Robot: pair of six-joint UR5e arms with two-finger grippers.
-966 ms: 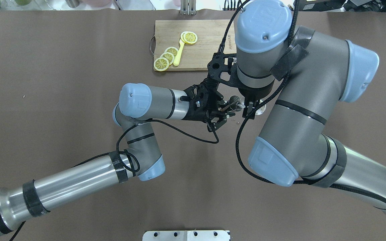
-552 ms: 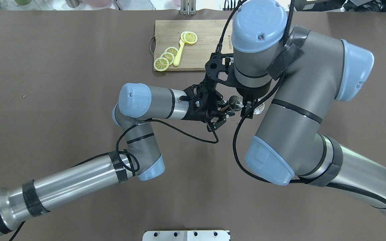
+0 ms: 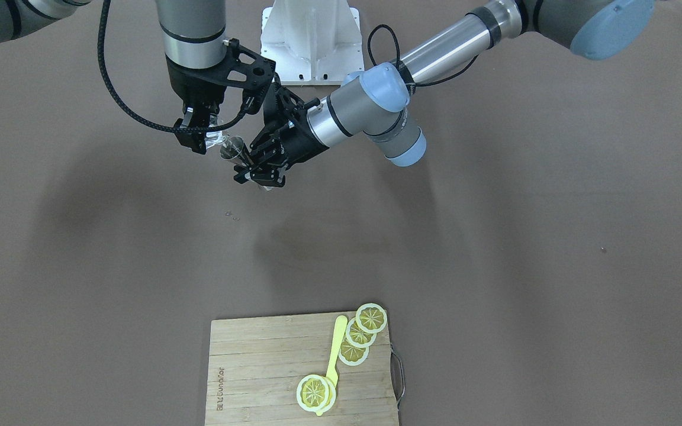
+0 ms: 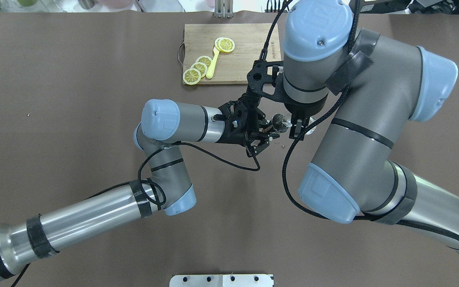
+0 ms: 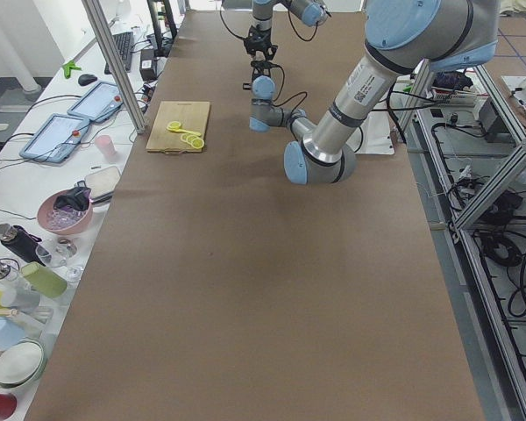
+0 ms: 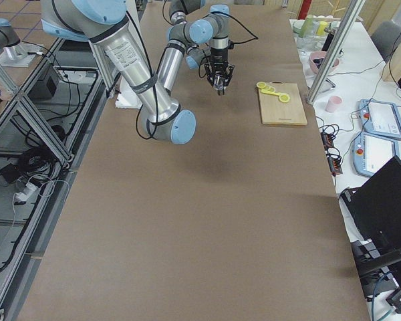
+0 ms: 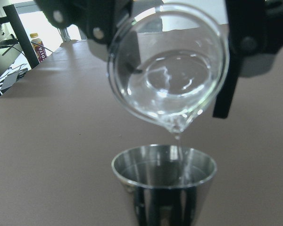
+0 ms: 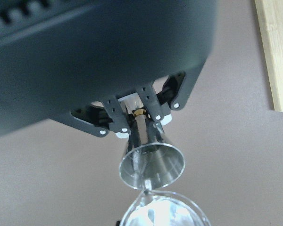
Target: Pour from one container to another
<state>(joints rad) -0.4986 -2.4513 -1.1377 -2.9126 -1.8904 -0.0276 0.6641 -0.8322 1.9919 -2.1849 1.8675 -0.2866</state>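
A small steel measuring cup (image 7: 164,174) stands upright in my left gripper (image 4: 263,133), which is shut on its lower part; the cup also shows in the overhead view (image 4: 279,121) and in the right wrist view (image 8: 152,162). Just above it a clear glass beaker (image 7: 170,80) is tilted spout-down, and a thin stream of clear liquid (image 7: 178,141) runs into the cup. My right gripper (image 3: 199,133) is shut on the glass beaker (image 3: 215,138) and comes straight down from above. Both containers hang in the air over the table's middle.
A wooden cutting board (image 4: 245,40) with lemon slices (image 4: 197,67) and a yellow spoon (image 4: 212,63) lies at the far side of the table. A few droplets (image 3: 231,216) sit on the brown table below the grippers. The right arm's elbow (image 4: 373,119) looms over the right half.
The right arm swayed slightly left and then back right, with the beaker staying over the cup. The left arm has not moved.
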